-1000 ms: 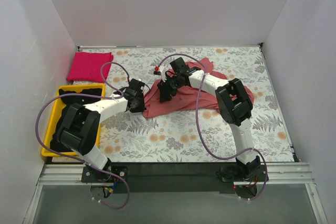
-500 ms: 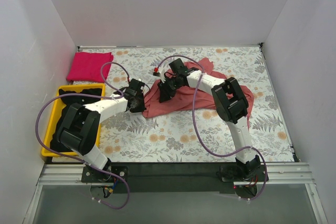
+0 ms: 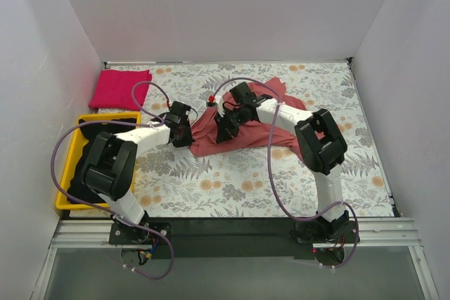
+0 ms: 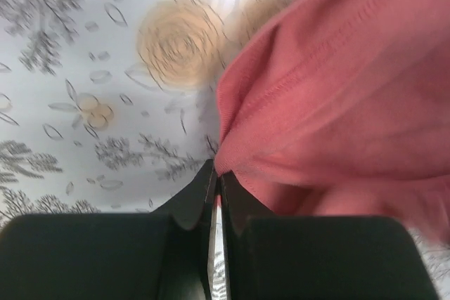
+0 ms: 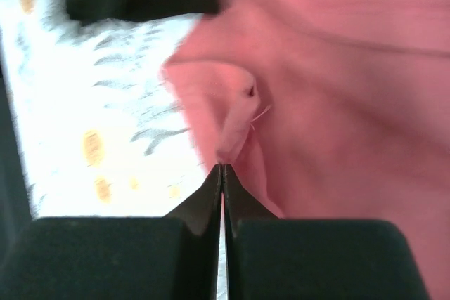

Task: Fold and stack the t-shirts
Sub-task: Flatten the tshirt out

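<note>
Red shirt (image 3: pixel 242 135) lies crumpled mid-table (image 3: pixel 232 180), toward the far edge. Left gripper (image 4: pixel 216 173) pinches its left hem, jaws pressed together on the cloth. Right gripper (image 5: pixel 223 168) pinches a raised fold just beside. Pink shirt (image 3: pixel 119 89) sits folded in the far left corner. Black shirts (image 3: pixel 105 128) lie in the bin (image 3: pixel 65 177) at the left edge.

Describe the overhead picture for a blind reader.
Two arms pinch a crumpled red shirt on a flowered table: left gripper at its left edge, right gripper just beside. A folded pink shirt and yellow bin sit left.
</note>
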Controlling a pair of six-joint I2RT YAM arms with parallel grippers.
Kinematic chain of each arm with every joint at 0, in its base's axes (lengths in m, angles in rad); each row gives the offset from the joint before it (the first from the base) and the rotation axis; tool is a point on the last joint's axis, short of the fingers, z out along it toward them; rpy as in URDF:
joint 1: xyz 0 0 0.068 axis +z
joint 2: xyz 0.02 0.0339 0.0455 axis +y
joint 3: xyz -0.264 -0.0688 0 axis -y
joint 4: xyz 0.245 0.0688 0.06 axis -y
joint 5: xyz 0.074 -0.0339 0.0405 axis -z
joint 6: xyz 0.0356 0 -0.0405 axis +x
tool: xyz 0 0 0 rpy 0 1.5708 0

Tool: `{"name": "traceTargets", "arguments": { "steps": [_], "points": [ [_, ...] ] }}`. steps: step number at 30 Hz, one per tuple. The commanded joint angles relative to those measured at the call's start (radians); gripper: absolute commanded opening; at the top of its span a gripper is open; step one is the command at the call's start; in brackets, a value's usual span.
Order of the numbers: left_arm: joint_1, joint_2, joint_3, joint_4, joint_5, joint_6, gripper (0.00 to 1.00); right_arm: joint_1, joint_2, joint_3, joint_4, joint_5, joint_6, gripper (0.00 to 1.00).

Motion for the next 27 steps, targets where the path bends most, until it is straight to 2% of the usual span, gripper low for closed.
{"name": "traceTargets", "arguments": {
  "steps": [1,8,9,12,13,15,16,19,23,27],
  "points": [
    [0.057,0.044,0.060,0.018,0.009,-0.028,0.00,0.076,-0.166,-0.108,-0.012,-0.039,0.006,0.01],
    [0.077,0.131,0.163,0.017,0.029,-0.024,0.00,0.277,-0.266,-0.294,-0.008,-0.043,0.048,0.02],
    [0.077,0.144,0.171,0.017,0.029,-0.021,0.00,0.294,-0.267,-0.316,-0.013,-0.048,0.051,0.05],
    [0.083,0.167,0.197,0.017,0.020,-0.008,0.00,0.328,-0.296,-0.342,-0.018,-0.014,0.074,0.18],
    [0.086,0.176,0.205,0.017,0.017,-0.005,0.00,0.326,-0.310,-0.350,-0.016,0.007,0.080,0.34],
    [0.097,0.194,0.241,0.017,0.008,0.005,0.00,0.326,-0.365,-0.367,-0.021,0.127,0.083,0.48],
    [0.100,0.222,0.258,0.020,0.002,0.024,0.00,0.315,-0.384,-0.370,-0.022,0.168,0.092,0.56],
    [0.109,0.291,0.344,0.034,-0.017,0.076,0.00,0.264,-0.451,-0.391,-0.027,0.323,0.127,0.64],
    [0.115,0.386,0.498,0.035,-0.054,0.111,0.00,0.164,-0.558,-0.451,-0.027,0.591,0.251,0.71],
    [0.138,0.450,0.630,0.026,-0.075,0.121,0.08,-0.002,-0.669,-0.540,-0.028,0.697,0.387,0.75]
  ]
}}
